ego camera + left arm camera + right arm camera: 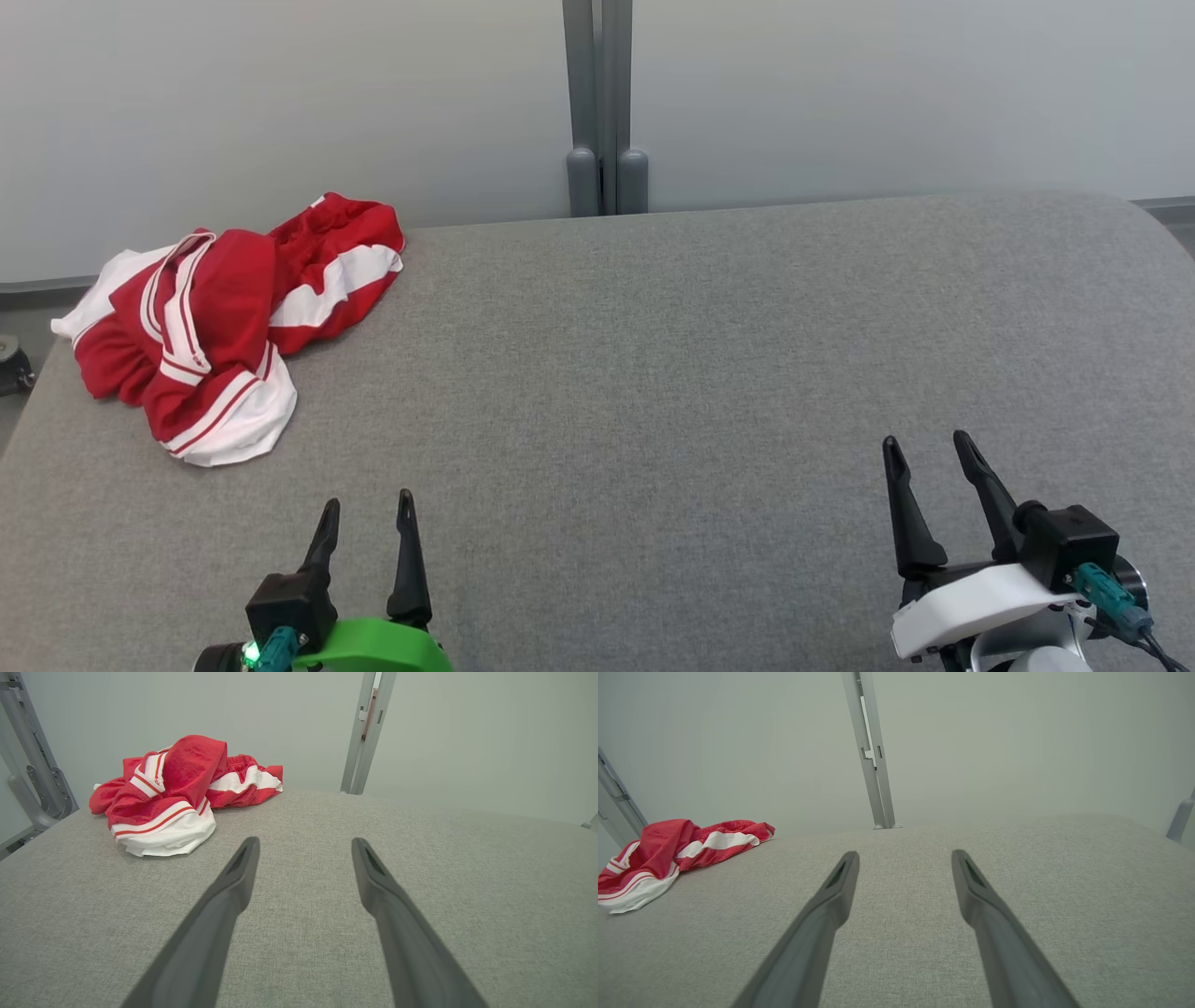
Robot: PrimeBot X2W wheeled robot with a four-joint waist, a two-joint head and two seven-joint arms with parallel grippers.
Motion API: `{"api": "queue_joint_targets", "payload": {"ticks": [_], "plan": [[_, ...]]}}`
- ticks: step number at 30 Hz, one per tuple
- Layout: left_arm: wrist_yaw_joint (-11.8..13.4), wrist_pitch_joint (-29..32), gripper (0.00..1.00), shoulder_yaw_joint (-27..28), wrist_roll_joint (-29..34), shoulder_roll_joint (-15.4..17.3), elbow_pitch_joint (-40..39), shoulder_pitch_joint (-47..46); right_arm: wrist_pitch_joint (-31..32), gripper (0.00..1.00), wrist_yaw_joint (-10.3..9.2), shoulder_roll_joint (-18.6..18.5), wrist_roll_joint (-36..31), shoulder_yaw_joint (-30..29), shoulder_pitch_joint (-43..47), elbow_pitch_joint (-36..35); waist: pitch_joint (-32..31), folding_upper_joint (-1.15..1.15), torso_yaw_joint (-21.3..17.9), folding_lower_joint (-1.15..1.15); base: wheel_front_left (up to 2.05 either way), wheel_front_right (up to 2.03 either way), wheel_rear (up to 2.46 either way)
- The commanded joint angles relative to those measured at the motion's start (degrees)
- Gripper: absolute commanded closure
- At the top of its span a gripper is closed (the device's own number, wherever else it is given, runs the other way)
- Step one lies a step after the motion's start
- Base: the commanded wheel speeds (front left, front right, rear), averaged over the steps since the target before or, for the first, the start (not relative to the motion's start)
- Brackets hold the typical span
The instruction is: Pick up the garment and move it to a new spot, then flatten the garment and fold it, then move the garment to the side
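A: Grey cloth-topped table (653, 373), pale wall (280, 93) behind it, one metal post (597, 103) at the back edge. It's a bare stage apart from one heap.

B: And there's the heap! The red-and-white garment (219, 322) is bunched up at the far left corner, right by the edge. From the elastic band I'd guess sports shorts.

A: Where are the tools?

B: Both sit low at the near side. The left gripper (368, 500) has its fingers spread wide with nothing between them. The right gripper (927, 441) is also wide apart and empty. Both are well apart from the cloth, with the left one nearer.

A: So the pick-up hasn't begun. Where's the danger?

B: It's that corner. If the approach comes from the near side and nudges before it pinches, the bundle could slide off the edge, because there's hardly any table behind it.

A: And the grab itself?

B: The garment is crumpled, with folds over folds. If the gripper catches only the top layer, the rest will trail and drag across the grippy cloth top. That could leave it twisted, which makes flattening harder.

A: Could it go too deep?

B: Then the fingertips could dig into the table's covering instead of closing on the garment.

A: And the right arm?

B: It has a long reach across, so I'd expect the left to lead.
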Motion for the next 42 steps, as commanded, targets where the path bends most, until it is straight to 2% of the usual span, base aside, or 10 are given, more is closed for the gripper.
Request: {"api": "queue_joint_targets", "payload": {"ticks": [1,12,34,38,42], "plan": [[0.40,-0.56,0.00,-0.13,1.27,0.42,-0.04,0.89,-0.50,0.00,0.02,-0.28,-1.32,0.16,-0.54,-0.06,-0.13,0.00,0.00,0.00,0.00,0.00,0.00],[0.85,-1.67,0.00,-0.98,4.05,0.46,0.29,1.61,-1.62,0.00,0.01,-0.31,-5.34,0.36,0.47,-0.11,-0.76,0.00,-0.22,0.00,0.00,0.00,0.00],[0.83,-1.49,0.00,-0.95,2.94,0.44,1.25,0.97,-1.51,0.00,0.01,-0.31,-4.40,-0.30,0.75,0.35,-0.49,0.00,-0.10,0.00,0.00,0.00,0.00],[0.77,-1.49,0.00,-1.15,3.02,0.44,1.41,0.54,-1.50,0.00,0.01,-0.30,-4.32,-0.69,1.08,0.16,-0.49,0.00,0.68,0.00,0.00,0.00,0.00],[0.65,-1.49,0.00,-1.09,3.53,0.44,1.59,-0.10,-1.50,0.00,0.01,-0.28,-4.02,-0.81,1.47,0.14,-0.65,0.00,3.22,0.00,0.00,0.00,0.00]]}}
